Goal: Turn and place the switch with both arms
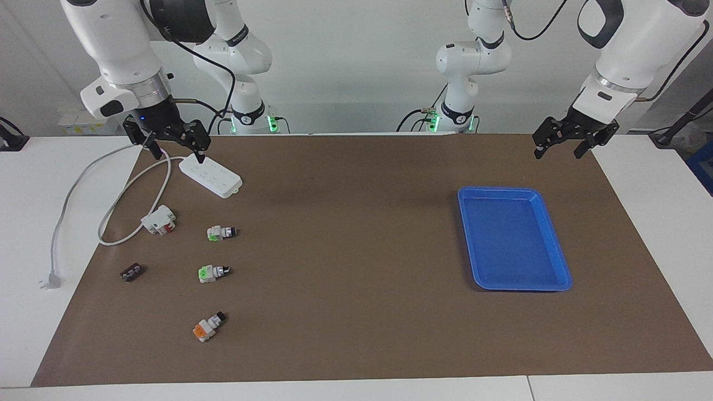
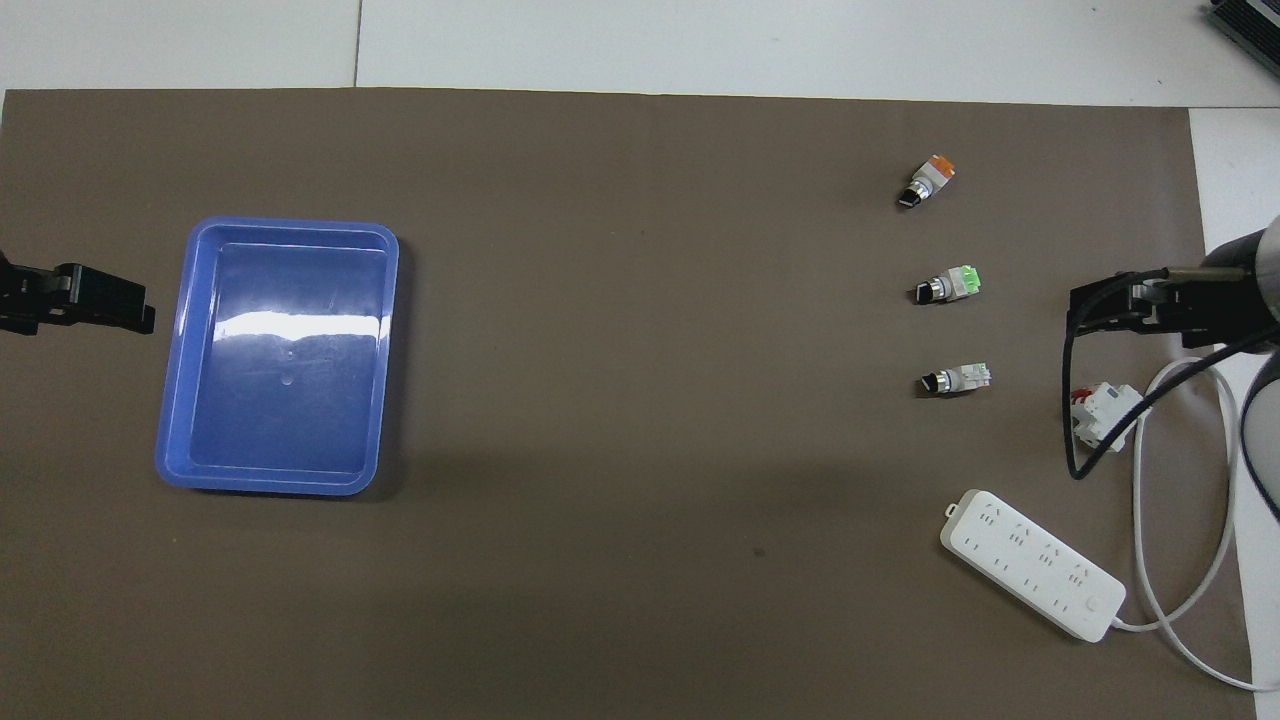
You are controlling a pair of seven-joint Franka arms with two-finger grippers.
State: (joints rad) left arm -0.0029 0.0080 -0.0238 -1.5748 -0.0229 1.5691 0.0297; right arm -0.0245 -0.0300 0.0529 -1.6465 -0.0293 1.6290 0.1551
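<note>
Two green-ended switches (image 1: 222,233) (image 1: 214,273) – plus one orange-ended switch (image 1: 209,326). One white-and-red block (image 1: 159,219), one small dark block (image 1: 131,272), one power strip (image 1: 211,175) with its cable, one blue tray (image 1: 557,262), one brown mat (image 1: 356,312) – and two arms, each with one gripper (image 1: 174,149) (image 1: 560,150).

A blue tray (image 2: 277,355) sits toward the left arm's end of the brown mat (image 2: 640,450). Toward the right arm's end lie three small switches in a row: an orange-ended switch (image 2: 925,182) farthest from the robots, then a green-ended switch (image 2: 948,286), then a second green-ended switch (image 2: 955,380). A white power strip (image 2: 1031,563) lies nearer the robots.
</note>
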